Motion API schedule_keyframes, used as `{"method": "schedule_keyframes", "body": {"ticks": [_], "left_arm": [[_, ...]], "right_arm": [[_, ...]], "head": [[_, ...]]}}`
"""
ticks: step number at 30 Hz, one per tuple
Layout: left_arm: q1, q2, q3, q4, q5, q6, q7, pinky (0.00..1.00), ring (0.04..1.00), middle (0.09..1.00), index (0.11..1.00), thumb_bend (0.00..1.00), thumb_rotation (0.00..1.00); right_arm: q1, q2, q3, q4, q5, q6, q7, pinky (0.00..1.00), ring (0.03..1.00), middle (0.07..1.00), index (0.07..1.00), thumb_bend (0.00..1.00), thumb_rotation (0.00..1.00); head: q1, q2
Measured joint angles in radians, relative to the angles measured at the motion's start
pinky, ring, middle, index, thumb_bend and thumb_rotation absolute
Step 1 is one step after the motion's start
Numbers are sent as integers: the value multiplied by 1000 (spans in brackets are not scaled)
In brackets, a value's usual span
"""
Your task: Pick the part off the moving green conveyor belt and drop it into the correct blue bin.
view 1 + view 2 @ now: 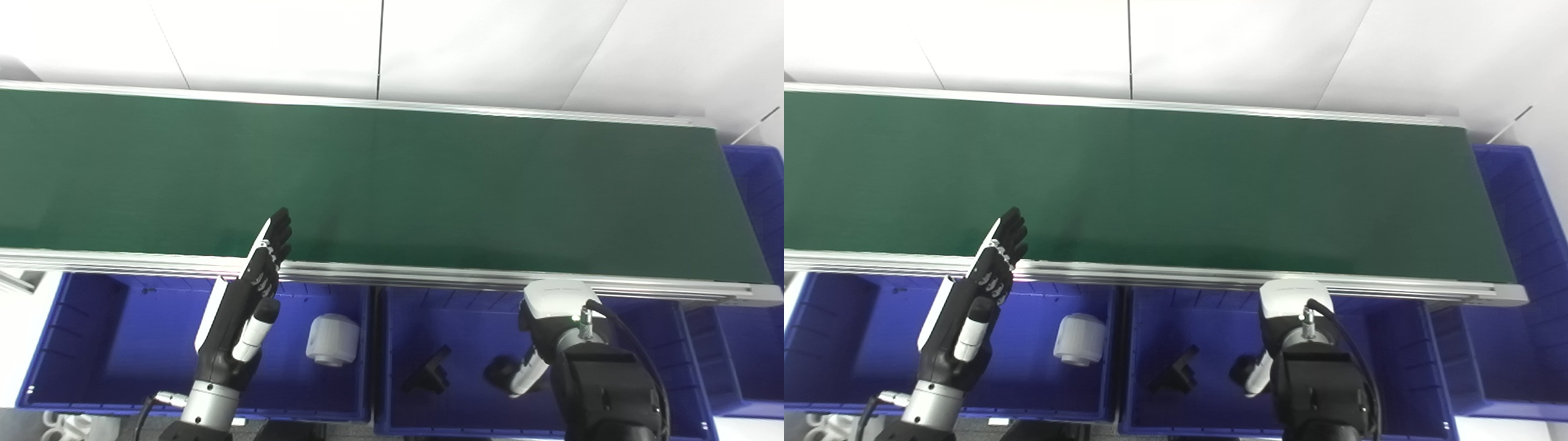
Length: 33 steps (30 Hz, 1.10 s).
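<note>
No part is visible on the green belt [392, 184], which runs bare across the whole width of the view; the parts in sight already lie in the blue bins below its near edge. A white cylinder [332, 340] rests in the left bin [92, 343], and a small black bracket [429, 370] lies in the middle bin [692, 361], so the bins seem to sort by kind. The left robot hand [254, 300] is raised over the left bin with fingers straight, side by side and empty, its tips reaching just over the belt's near rail, likely poised to catch whatever comes along. The right robot hand [511, 370] hangs low inside the middle bin, mostly hidden behind its own wrist; only a white thumb and a dark shape near it show, so whether it is apart, together or clamped on something cannot be told. A third bin [759, 184] stands at the belt's right end, probably to catch parts that run off.
</note>
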Motion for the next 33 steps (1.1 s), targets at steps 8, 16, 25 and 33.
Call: {"method": "schedule_keyframes", "body": {"ticks": [8,16,25,33], "left_arm": [[0,0,3,-3,0,5,-12,1000,1000,1000,1000,832,896],[0,-1,4,-3,1,8,-17,1000,1000,1000,1000,835,893],[6,-2,-3,-3,2,10,-23,1000,1000,1000,1000,843,888],[11,-2,-8,41,5,13,-23,1000,1000,1000,1000,806,882]], "right_arm": [[0,10,-2,-20,1,-9,0,761,746,769,757,1000,416],[10,27,-16,-28,34,-8,-9,656,690,741,753,1000,435],[50,118,-68,-247,265,22,-6,491,619,670,704,827,642],[214,144,-26,-136,767,43,-394,526,612,669,707,677,752]], "head": [[3,0],[20,-3],[72,-28],[110,-64]]}}
